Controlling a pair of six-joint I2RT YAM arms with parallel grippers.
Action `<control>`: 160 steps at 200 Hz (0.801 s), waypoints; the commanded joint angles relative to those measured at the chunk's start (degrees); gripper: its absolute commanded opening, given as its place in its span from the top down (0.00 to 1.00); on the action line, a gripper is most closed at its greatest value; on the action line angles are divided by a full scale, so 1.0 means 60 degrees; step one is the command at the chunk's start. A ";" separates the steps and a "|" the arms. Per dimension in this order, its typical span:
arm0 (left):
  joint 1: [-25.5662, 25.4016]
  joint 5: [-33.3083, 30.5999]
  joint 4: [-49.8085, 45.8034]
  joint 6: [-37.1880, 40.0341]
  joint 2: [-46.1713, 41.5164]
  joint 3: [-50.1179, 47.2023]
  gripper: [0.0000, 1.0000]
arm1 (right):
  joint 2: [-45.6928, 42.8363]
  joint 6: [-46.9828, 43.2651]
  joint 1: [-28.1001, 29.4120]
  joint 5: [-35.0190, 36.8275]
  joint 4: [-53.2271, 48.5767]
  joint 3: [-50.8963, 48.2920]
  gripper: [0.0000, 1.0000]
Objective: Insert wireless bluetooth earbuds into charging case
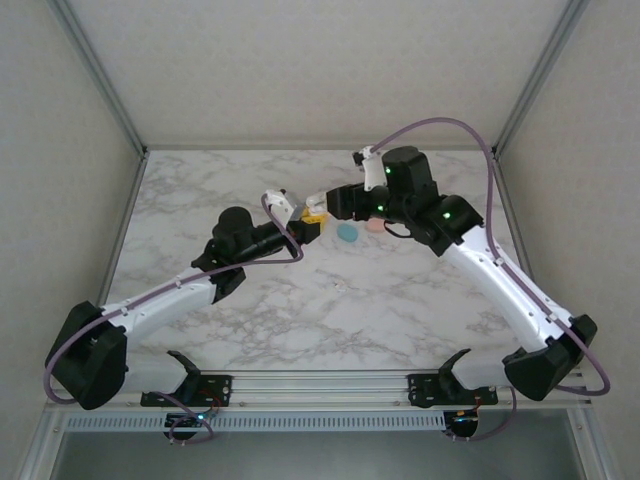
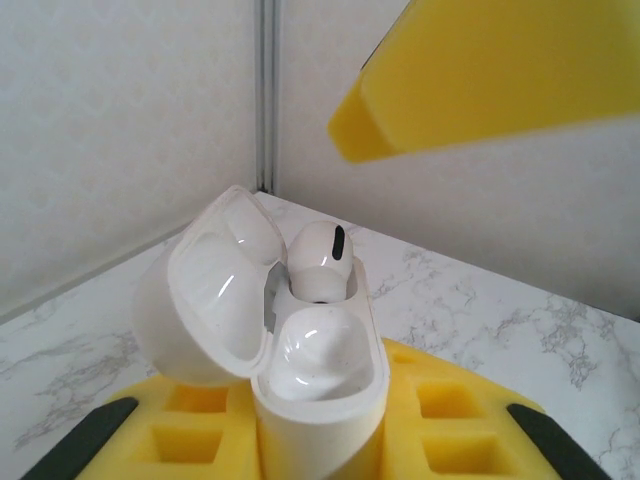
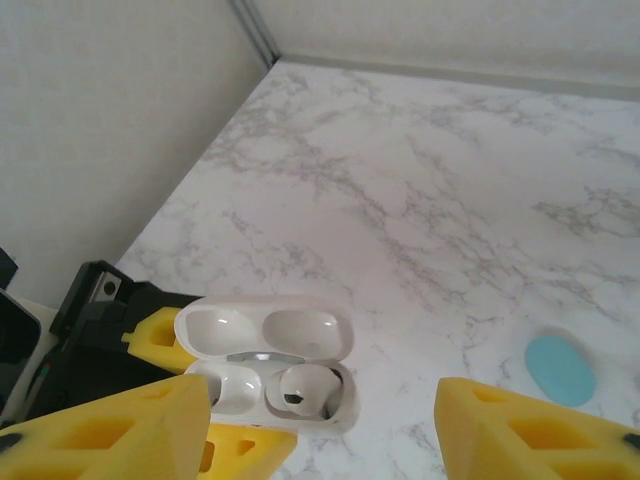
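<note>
My left gripper [image 2: 320, 445] is shut on a white charging case [image 2: 320, 400], its yellow pads [image 2: 450, 420] pressing the case's sides. The lid [image 2: 205, 310] stands open to the left. One white earbud [image 2: 318, 262] sits in the far well; the near well is empty. In the right wrist view the same case [image 3: 265, 370] lies just below, with the earbud [image 3: 305, 390] in its right well. My right gripper [image 3: 325, 430] hangs open above it, with nothing between its fingers [image 3: 540, 430]. In the top view both grippers meet mid-table, left [image 1: 303, 224] and right [image 1: 322, 203].
A teal pebble-shaped case [image 3: 560, 370] lies on the marble table [image 3: 420, 200] to the right of the held case. From above it [image 1: 347, 232] has a pink rounded case [image 1: 375, 226] beside it, under the right arm. Walls close in the back and sides.
</note>
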 commanded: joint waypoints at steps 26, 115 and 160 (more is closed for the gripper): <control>-0.0039 -0.0461 -0.0019 0.0297 -0.0703 -0.0195 1.00 | -0.1199 0.0650 -0.0769 0.1235 0.0434 -0.0809 0.45; -0.0027 -0.1339 -0.0439 0.0304 -0.1561 -0.0542 1.00 | -0.0054 0.0417 -0.2176 -0.0578 -0.0982 -0.1954 0.47; -0.0026 -0.1668 -0.0786 0.0403 -0.2173 -0.0625 1.00 | 0.1502 -0.0179 -0.2097 -0.2038 -0.1711 -0.1890 0.48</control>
